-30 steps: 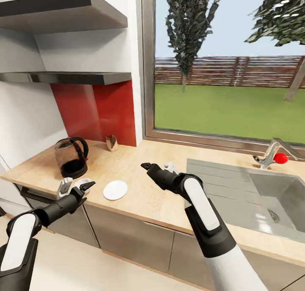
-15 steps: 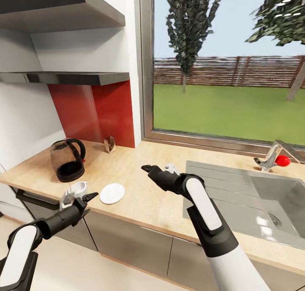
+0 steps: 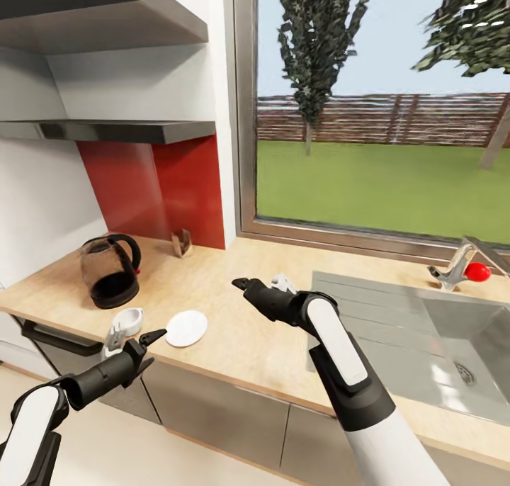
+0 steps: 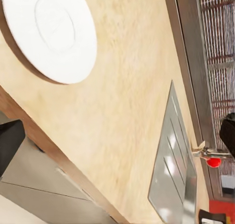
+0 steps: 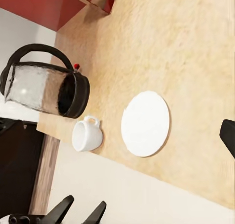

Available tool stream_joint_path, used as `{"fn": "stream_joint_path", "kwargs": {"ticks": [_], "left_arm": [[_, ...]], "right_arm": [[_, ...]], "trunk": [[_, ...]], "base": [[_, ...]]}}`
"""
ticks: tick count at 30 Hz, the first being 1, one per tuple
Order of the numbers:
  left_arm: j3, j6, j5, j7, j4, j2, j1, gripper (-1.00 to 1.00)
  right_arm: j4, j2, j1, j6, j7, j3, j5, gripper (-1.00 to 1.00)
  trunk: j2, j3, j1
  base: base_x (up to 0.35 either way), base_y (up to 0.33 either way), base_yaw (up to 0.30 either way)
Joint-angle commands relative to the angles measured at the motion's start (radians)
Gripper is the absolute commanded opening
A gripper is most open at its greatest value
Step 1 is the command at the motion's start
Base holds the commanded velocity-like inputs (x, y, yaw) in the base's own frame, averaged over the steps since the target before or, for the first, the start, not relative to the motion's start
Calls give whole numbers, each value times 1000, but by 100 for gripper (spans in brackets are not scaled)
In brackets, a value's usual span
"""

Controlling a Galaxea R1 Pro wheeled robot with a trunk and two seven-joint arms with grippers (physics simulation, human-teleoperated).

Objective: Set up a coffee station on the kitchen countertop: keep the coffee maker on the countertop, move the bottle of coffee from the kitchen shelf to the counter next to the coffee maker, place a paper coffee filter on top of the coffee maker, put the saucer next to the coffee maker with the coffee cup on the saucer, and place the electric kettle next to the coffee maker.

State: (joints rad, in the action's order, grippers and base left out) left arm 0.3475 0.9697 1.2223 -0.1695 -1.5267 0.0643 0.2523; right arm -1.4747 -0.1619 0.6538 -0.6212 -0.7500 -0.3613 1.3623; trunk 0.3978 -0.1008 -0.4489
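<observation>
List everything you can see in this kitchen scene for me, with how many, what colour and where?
Electric kettle: one, smoky glass and black, far left of the countertop.
Coffee cup: one, white, at the counter's front edge, in front of the kettle.
Saucer: one, white, empty, right of the cup.
Paper coffee filter: one, tan, against the red backsplash.
Kitchen countertop: one, light beige.
Shelves: two, dark grey, on the wall above.
Sink: one, grey, at right.
Tap: one, silver with a red knob.
Left gripper: open, before the counter's edge.
Right gripper: open, above the counter.
</observation>
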Motion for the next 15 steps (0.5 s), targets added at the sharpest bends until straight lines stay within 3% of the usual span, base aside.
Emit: {"fn": "stream_joint_path", "kwargs": {"ticks": [1,6,15], "left_arm": [[1,4,11,-10,-1,0,1,100],[2,4,12,-10,-1,1,1,100],[5,5,32,-10,-4,5,1,100]], "right_arm": [[0,0,1,-1,-9,-14,8,100],[0,-1,1,0,-9,-61,9,100],[25,-2,0,0,-9,-72,9,100]], "trunk": [[2,-2,-1],[2,-2,-1],[2,-2,-1]], "base": [[287,0,0],[231,0,0],[28,0,0]]}}
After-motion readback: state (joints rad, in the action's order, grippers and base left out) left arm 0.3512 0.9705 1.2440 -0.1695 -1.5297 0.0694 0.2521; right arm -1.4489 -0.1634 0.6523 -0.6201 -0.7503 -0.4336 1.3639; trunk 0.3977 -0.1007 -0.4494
